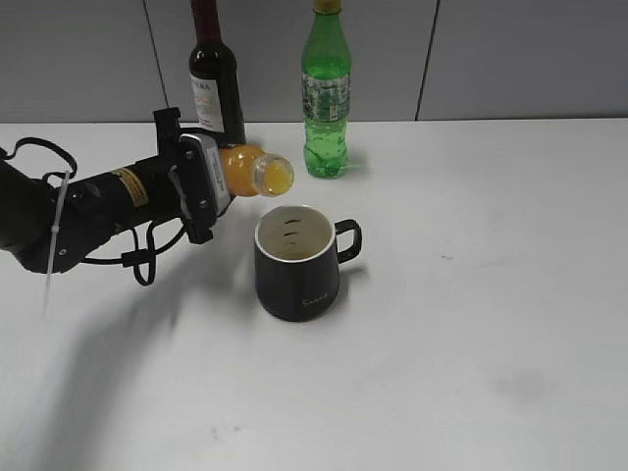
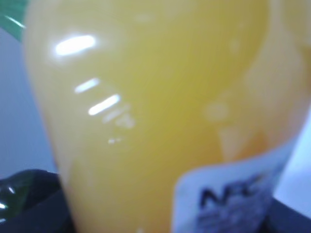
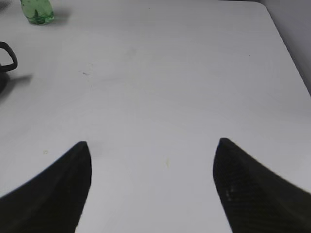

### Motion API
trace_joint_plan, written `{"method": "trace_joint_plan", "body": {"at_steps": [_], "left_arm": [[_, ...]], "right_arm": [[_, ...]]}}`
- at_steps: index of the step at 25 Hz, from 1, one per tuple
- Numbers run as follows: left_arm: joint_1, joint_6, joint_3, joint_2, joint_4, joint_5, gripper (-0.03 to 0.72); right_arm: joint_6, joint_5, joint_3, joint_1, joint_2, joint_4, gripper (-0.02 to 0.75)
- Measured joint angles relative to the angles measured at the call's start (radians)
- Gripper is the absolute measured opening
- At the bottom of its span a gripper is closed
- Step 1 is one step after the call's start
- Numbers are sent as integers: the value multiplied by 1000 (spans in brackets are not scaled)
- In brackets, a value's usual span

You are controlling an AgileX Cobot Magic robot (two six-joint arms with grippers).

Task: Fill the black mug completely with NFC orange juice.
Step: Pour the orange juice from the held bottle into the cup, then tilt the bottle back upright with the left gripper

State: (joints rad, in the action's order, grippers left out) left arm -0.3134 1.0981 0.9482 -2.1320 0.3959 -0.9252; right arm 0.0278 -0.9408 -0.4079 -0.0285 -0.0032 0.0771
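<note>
Pouring barely begun: left gripper (image 1: 201,186) clamped the juice bottle (image 1: 250,169) tipped sideways, mouth just above the black mug (image 1: 297,263) mid-table. Mug looked empty, no stream visible. Right gripper (image 3: 151,187) spread wide, idle over bare table (image 3: 194,73)

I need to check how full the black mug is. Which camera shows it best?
The exterior view: the whole black mug shows, with its white inside open to the camera and no orange liquid visible in it. The right wrist view catches only its handle at the left edge. The left wrist view is filled by the juice bottle, no mug.
</note>
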Motion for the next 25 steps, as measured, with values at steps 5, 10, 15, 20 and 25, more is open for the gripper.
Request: {"method": "trace_joint_plan", "body": {"at_steps": [5,10,15,20,25], "left_arm": [[0,105,0,0,-5,-41,471],[0,180,0,0,-33,-52,471],[0,246,0,0,-52,-54,471],[0,299,0,0,-55,-68,471],[0,340,0,0,-57,-77,471]], "right_arm": [[0,0,0,0,0,0,592],[0,0,0,0,0,0,592],[0,0,0,0,0,0,592],[0,0,0,0,0,0,592],[0,0,0,0,0,0,592]]}}
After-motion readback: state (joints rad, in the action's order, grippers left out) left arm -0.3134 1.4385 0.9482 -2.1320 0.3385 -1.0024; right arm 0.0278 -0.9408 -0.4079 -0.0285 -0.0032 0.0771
